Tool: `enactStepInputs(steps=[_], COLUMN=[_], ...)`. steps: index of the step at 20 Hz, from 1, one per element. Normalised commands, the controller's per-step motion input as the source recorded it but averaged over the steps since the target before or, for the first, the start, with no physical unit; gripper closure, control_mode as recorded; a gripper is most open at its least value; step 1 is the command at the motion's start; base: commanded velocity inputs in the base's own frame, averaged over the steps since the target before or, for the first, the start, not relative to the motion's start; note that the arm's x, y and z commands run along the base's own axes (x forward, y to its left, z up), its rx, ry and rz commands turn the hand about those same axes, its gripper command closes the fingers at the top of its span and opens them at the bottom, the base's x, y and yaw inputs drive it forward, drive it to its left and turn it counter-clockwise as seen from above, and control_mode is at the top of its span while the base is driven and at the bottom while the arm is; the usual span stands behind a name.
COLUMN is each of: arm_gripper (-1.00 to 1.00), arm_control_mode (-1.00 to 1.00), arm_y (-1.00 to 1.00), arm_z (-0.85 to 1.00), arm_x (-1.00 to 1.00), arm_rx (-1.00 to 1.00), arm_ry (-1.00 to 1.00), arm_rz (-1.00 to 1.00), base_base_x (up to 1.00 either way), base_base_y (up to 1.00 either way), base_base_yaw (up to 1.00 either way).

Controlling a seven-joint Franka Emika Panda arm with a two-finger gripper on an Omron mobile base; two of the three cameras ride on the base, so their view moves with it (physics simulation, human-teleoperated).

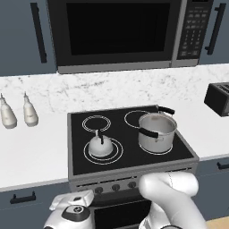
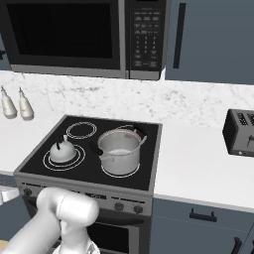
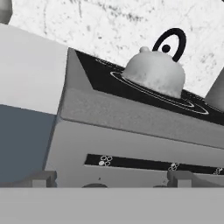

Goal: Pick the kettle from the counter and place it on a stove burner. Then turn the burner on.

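The kettle point(image 1: 100, 146) is seen upright on the stove burner point(image 1: 115, 154) at the front-left corner of the cooktop point(image 1: 80, 163), w/ the steel pot point(image 1: 156, 132) just beside it on the right. The gripper point(image 3: 112, 178) is held low in front of the stove's front edge, jaws spread wide w/ nothing between them. In the hand view the kettle sits above and beyond the fingertips point(image 3: 43, 178), well apart from them. The counter point(image 1: 31, 152) flanks the cooktop on both sides.
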Motion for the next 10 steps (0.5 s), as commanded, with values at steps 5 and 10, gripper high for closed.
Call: enactStepInputs(steps=[5, 10], arm_gripper=[-1.00, -1.00], arm_control_mode=[-1.00, -1.00], arm_y=[-0.06, -0.08], arm_z=[-0.50, -0.54], arm_x=[0.17, 0.34], arm_rx=[-0.02, 0.00], arm_ry=[0.00, 0.00], arm_rz=[0.01, 0.06], base_base_x=[0.00, 0.00], base_base_y=[0.00, 0.00], base_base_yaw=[0.00, 0.00])
